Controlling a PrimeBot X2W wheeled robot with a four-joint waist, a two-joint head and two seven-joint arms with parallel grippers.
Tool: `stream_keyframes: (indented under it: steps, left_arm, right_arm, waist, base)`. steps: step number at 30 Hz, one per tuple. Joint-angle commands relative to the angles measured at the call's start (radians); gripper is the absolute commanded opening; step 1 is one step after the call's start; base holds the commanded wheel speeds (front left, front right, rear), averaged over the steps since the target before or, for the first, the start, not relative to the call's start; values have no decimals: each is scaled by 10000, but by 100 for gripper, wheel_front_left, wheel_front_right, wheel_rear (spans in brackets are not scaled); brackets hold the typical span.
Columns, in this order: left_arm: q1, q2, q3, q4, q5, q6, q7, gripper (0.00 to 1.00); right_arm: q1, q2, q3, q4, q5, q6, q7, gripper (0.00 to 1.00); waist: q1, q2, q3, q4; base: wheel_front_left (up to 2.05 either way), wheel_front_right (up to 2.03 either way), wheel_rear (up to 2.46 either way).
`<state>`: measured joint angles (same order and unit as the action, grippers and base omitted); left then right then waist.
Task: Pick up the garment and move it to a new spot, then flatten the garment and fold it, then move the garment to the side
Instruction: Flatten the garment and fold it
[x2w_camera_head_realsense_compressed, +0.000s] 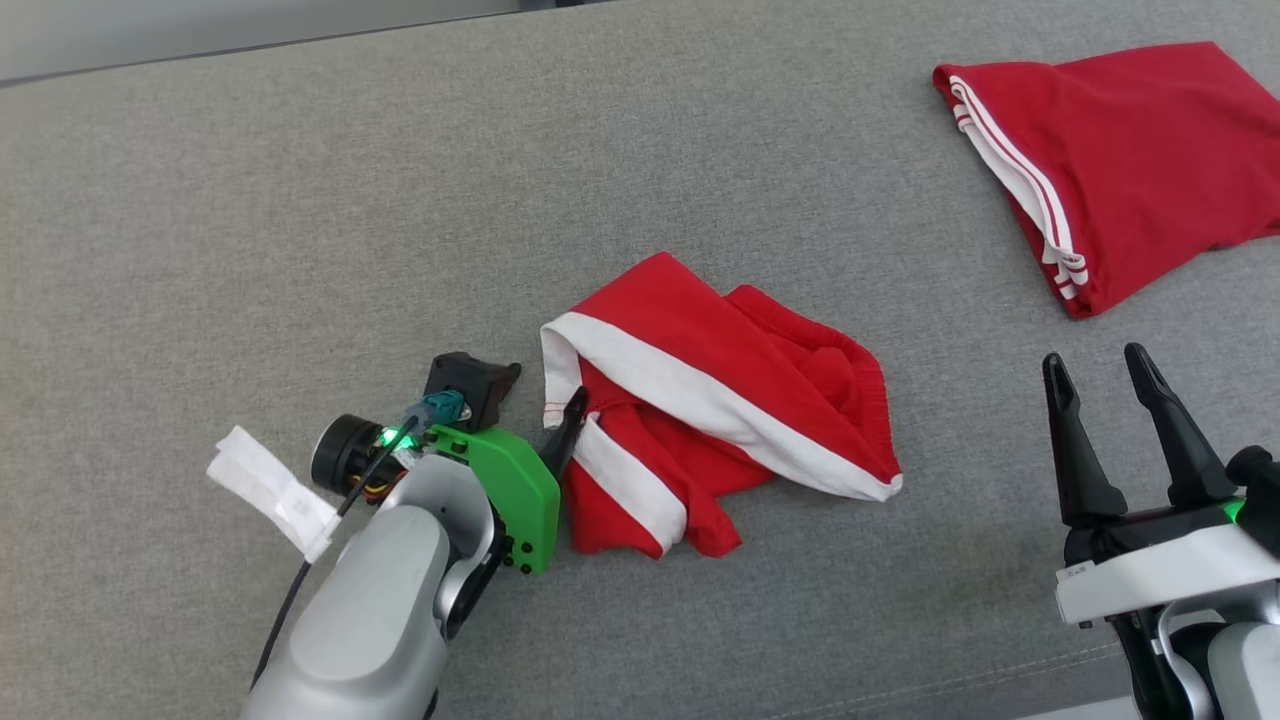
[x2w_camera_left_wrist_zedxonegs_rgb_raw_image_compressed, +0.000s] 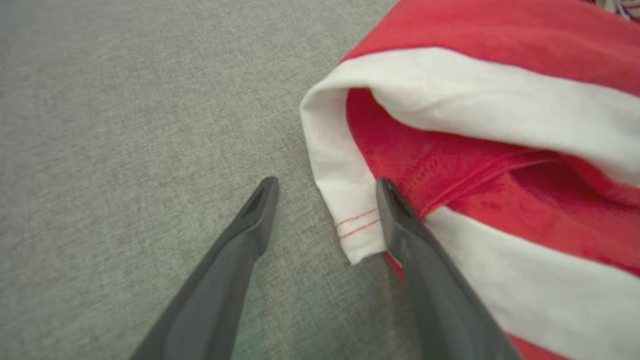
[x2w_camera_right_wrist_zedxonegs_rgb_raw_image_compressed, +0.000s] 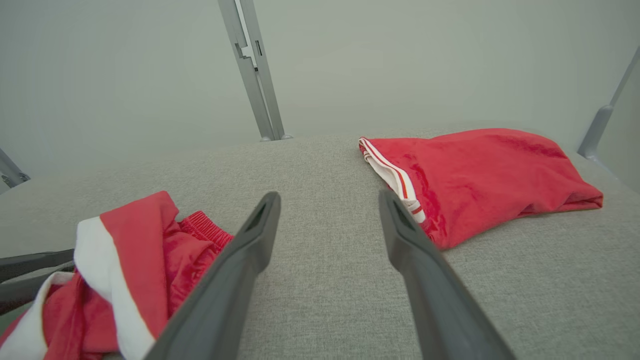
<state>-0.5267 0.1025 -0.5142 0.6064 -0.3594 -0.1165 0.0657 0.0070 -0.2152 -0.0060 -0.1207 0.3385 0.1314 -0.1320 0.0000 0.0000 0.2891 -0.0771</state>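
Head view: the crumpled red-and-white garment (x2w_camera_head_realsense_compressed: 720, 400) lies centre on the grey fabric surface (x2w_camera_head_realsense_compressed: 300, 200), the left gripper (x2w_camera_head_realsense_compressed: 568, 425) at its 9 o'clock edge. The right gripper (x2w_camera_head_realsense_compressed: 1098, 365), at 4 o'clock, stands spread and empty. Left wrist view: wide-spread fingers (x2w_camera_left_wrist_zedxonegs_rgb_raw_image_compressed: 240, 250) straddle the garment's white corner, not gripping it. Right wrist view: a folded red garment (x2w_camera_right_wrist_zedxonegs_rgb_raw_image_compressed: 490, 175) lies at 3 o'clock.
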Motion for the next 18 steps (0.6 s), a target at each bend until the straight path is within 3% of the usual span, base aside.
stream_keyframes:
  steps: [1,2,3,4,10,18]
  left_arm:
    - [-232,87,-106,254,48,-62,45,100]
    - [-273,79,-167,418,-12,-69,46,88]
    - [-316,108,-270,633,-14,-86,104,27]
    - [-345,115,-328,760,-51,-102,76,0]
    - [-465,155,-793,1140,-255,-142,-203,0]
    - [-223,191,-756,1111,-414,-49,-1012,0]
  right_arm:
    - [-156,2,67,69,44,-16,-57,100]
    - [-174,1,104,100,52,-16,-76,100]
    - [-177,-25,177,124,52,-16,-83,100]
    - [-177,-56,250,147,51,-16,-69,100]
    - [14,-440,1098,204,-167,-16,140,100]
    - [492,-1042,2950,475,-281,-16,602,100]
  waist:
    - [0,0,57,-61]
    - [0,0,57,-70]
    - [0,0,48,-83]
    - [0,0,40,-96]
    - [0,0,-81,-87]
    - [0,0,-362,71]
  base:
    - [0,0,0]
    - [0,0,0]
    - [0,0,0]
    - [0,0,0]
    - [0,0,0]
    - [0,0,0]
